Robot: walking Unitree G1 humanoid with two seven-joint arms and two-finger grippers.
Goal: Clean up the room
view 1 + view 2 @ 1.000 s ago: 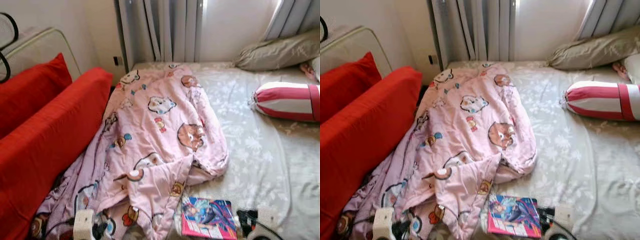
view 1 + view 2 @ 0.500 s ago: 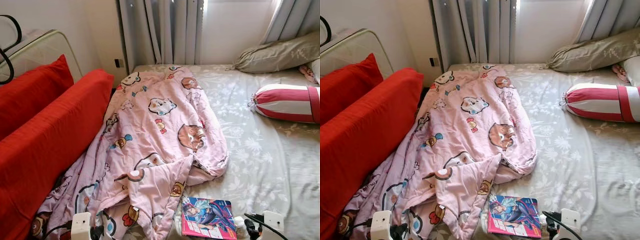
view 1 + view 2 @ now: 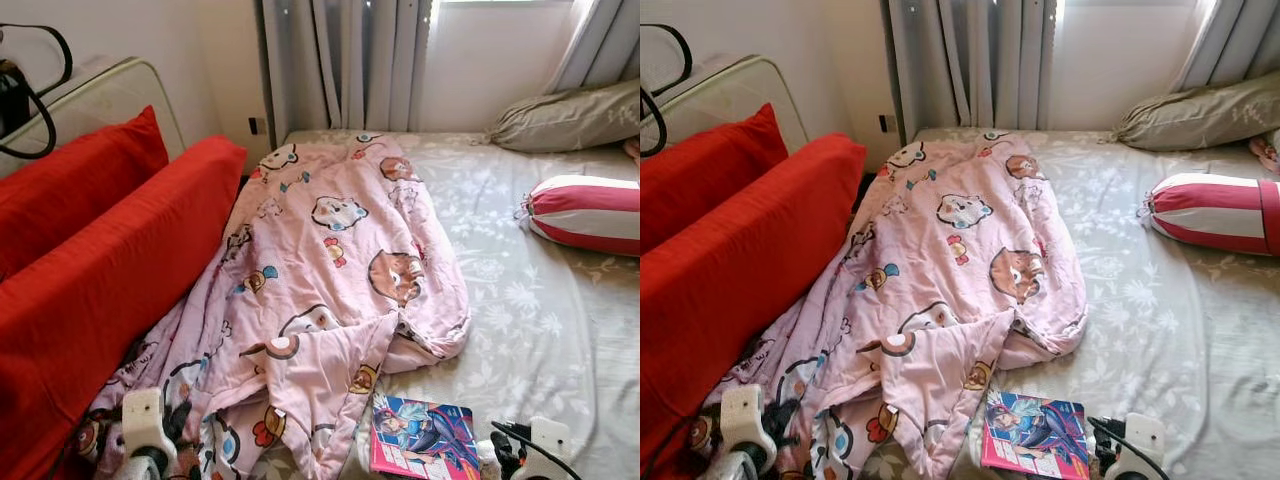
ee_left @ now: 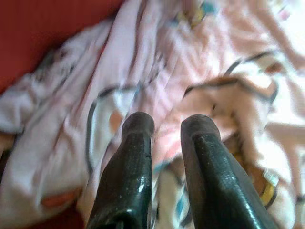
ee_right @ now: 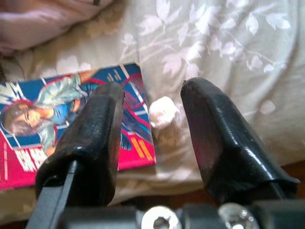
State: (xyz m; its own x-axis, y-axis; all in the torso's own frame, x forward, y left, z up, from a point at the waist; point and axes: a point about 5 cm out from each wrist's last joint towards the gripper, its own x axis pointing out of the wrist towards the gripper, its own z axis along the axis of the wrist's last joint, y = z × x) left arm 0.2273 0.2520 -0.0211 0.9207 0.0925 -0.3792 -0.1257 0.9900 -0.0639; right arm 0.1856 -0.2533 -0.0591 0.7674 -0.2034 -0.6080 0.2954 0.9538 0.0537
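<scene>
A pink cartoon-print blanket (image 3: 335,280) lies crumpled along the left side of the bed (image 3: 540,330), running from near the head edge by the grey curtains (image 3: 345,60) down to the foot edge, where its folds spill over against two red cushions (image 3: 95,270) standing just beside the bed; the sheet is grey-green with a pale flower pattern; near the foot edge, just beside the blanket's lower fold, a comic book (image 3: 422,452) with a blue and magenta cover lies flat on the sheet, and a small crumpled white scrap (image 5: 163,110), perhaps paper, sits touching the book's edge; at the head end on the right a red-and-white striped bolster (image 3: 585,213) lies on its side, with an olive-grey pillow (image 3: 570,115) behind it against the wall; behind the cushions a pale mattress stands on edge with a black bag's strap looped in front of it; the left gripper (image 4: 164,126) hovers low over the blanket at the foot edge, its two black fingers (image 4: 136,143) slightly parted with pink fabric visible in the gap and nothing between them; the right gripper (image 5: 152,102) hangs above the foot edge on the right, fingers (image 5: 217,129) spread wide and grasping nothing, with the white scrap and the book's corner lying beneath the gap.
</scene>
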